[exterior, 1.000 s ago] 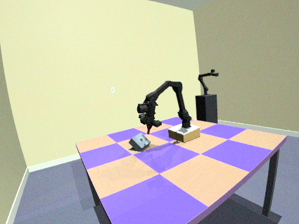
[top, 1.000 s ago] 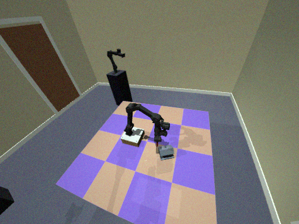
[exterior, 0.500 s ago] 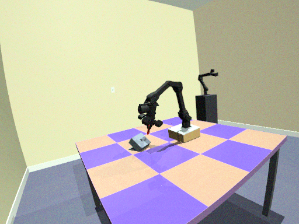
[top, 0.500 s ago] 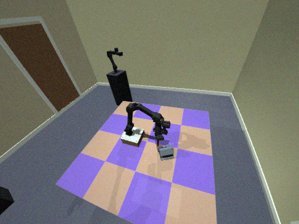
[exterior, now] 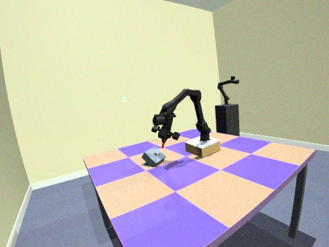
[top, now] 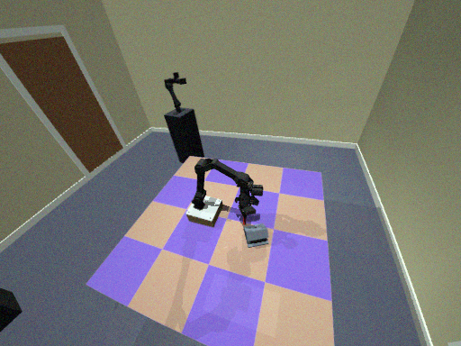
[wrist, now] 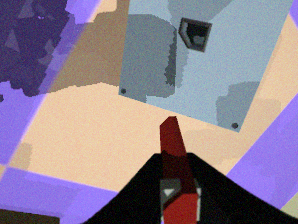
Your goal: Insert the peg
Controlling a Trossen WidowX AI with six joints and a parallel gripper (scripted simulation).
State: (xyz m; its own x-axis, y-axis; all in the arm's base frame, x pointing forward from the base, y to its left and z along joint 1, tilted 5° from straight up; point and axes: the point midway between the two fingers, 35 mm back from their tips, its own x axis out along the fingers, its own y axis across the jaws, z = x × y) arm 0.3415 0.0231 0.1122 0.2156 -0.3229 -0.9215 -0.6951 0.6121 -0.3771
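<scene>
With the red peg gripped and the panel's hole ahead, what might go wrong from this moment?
1. The peg tip sits short of the panel, below and left of the hole; pushing now would likely strike the bare face.
2. The hole looks flat-sided; if the peg's sides are not turned to match, it may jam at the rim.
3. A blocked push might slide the peg in the hand.

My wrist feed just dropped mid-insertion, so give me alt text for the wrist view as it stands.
The gripper is shut on a red peg whose free end points toward a grey sloped panel but has not reached it. The panel's dark hole sits beyond and slightly right of the tip, above the checkered peach and purple table.
</scene>
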